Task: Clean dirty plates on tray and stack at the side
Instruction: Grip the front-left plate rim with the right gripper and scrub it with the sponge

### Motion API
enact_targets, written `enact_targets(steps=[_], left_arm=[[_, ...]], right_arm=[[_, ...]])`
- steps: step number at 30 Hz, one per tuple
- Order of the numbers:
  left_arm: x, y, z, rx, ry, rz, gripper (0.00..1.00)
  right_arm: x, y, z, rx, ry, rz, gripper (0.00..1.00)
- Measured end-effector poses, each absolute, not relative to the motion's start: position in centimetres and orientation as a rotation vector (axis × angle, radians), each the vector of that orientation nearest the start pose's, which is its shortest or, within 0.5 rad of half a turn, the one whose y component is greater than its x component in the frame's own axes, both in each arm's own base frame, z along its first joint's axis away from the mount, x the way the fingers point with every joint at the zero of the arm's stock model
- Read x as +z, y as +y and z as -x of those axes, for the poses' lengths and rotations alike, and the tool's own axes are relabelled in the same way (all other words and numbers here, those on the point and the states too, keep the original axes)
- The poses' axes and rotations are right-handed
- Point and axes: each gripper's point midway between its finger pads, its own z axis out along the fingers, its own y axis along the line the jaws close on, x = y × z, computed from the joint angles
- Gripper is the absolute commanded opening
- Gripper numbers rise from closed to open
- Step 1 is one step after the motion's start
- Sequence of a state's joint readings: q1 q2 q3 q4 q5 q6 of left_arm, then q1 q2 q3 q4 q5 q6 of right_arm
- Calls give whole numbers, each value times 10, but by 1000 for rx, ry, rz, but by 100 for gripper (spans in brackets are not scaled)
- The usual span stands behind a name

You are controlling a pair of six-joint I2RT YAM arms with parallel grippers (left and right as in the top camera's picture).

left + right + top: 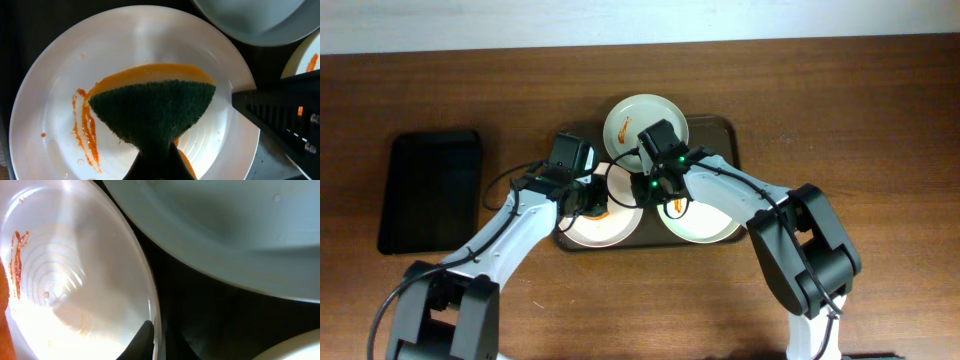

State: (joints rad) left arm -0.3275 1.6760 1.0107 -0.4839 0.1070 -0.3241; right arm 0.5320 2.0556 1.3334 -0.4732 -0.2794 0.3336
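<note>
The dark brown tray [722, 130] holds three plates. A cream plate [638, 115] with an orange smear lies at the back, and a pale grey-green plate [705, 222] at front right. At front left is a white plate [603, 228], also in the left wrist view [150, 45], with red-orange sauce streaks [84, 130]. My left gripper [592, 200] [157, 162] is shut on a green-and-orange sponge [155, 107] and presses it on the white plate. My right gripper [650, 188] [156, 345] is shut on that plate's rim [150, 295], one finger inside and one outside.
A smaller narrow black tray [430, 190] lies on the wooden table [880, 120] at the left. In the right wrist view the grey-green plate [225, 230] lies close beside the white one, with dark tray floor [210, 315] between them. Both arms crowd the tray's middle.
</note>
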Motion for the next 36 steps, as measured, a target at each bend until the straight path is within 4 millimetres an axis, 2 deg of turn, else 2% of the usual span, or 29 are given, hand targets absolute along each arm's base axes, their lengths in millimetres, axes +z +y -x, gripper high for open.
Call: enact_targets(steps=[4, 5, 7, 10, 12, 15, 17, 19, 22, 24, 25, 27, 30, 32, 36], left_arm=[[46, -140, -356, -342, 2750, 7, 0], [40, -141, -359, -343, 2752, 13, 0], [16, -147, -356, -373, 2806, 12, 0], [8, -151, -356, -417, 2821, 11, 0], [7, -143, -354, -353, 2840, 26, 0], [5, -114, -348, -89, 2877, 58, 0], [8, -82, -341, 168, 2886, 82, 0], [15, -70, -342, 268, 2875, 89, 0], [49, -73, -362, 220, 2777, 115, 0], [69, -90, -373, 65, 2729, 114, 0], [70, -98, -374, 6, 2729, 105, 0], [63, -114, -376, -119, 2740, 82, 0], [25, -121, -363, -155, 2849, 69, 0], [7, -115, -355, -101, 2906, 73, 0], [7, -80, -342, 192, 2934, 88, 0]], right_arm=[[7, 272, -364, 610, 2857, 334, 5], [7, 272, -363, 610, 2864, 326, 5], [7, 271, -363, 614, 2870, 313, 4], [7, 271, -363, 617, 2878, 281, 4], [7, 271, -362, 617, 2879, 277, 4], [7, 271, -362, 617, 2881, 277, 4], [7, 271, -362, 619, 2882, 276, 4], [7, 272, -360, 628, 2888, 279, 4], [7, 272, -360, 631, 2891, 275, 4], [7, 272, -360, 631, 2891, 275, 4], [7, 272, -360, 631, 2891, 275, 4], [7, 272, -360, 631, 2890, 275, 4], [7, 272, -360, 631, 2891, 274, 4], [7, 272, -360, 631, 2892, 275, 4], [9, 270, -357, 614, 2918, 279, 4]])
